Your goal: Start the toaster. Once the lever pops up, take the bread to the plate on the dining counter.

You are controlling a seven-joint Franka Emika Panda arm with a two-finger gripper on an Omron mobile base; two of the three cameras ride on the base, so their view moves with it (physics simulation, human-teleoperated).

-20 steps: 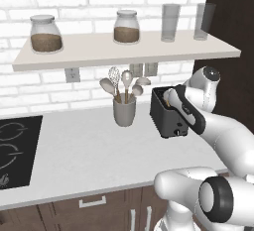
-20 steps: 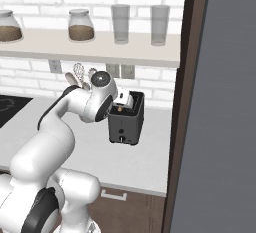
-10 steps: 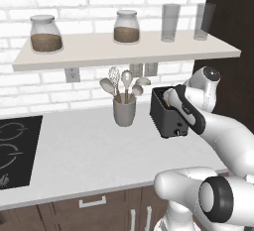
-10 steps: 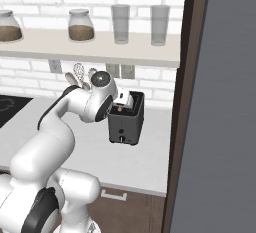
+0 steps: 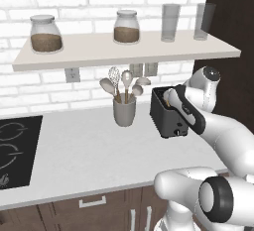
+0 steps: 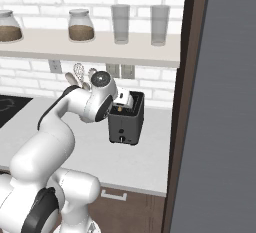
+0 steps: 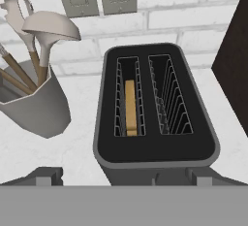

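Note:
The black toaster (image 5: 167,121) (image 6: 127,125) (image 7: 156,148) stands on the white kitchen counter, against the brick wall. The bread (image 7: 130,106) sits upright, deep in the slot on the left of the hand view, with its tan top edge showing. The slot beside it is empty. My gripper (image 7: 125,178) (image 6: 121,106) hangs just above the toaster's front end. It is open, its fingertips (image 7: 46,175) spread less wide than the toaster, and it holds nothing. The plate and the dining counter are out of view.
A grey utensil cup (image 5: 124,111) (image 7: 35,104) with spoons and ladles stands left of the toaster. A dark tall cabinet panel (image 6: 220,102) rises close on its right. Above is a shelf (image 5: 124,51) with jars and glasses. A black cooktop (image 5: 15,150) lies far left.

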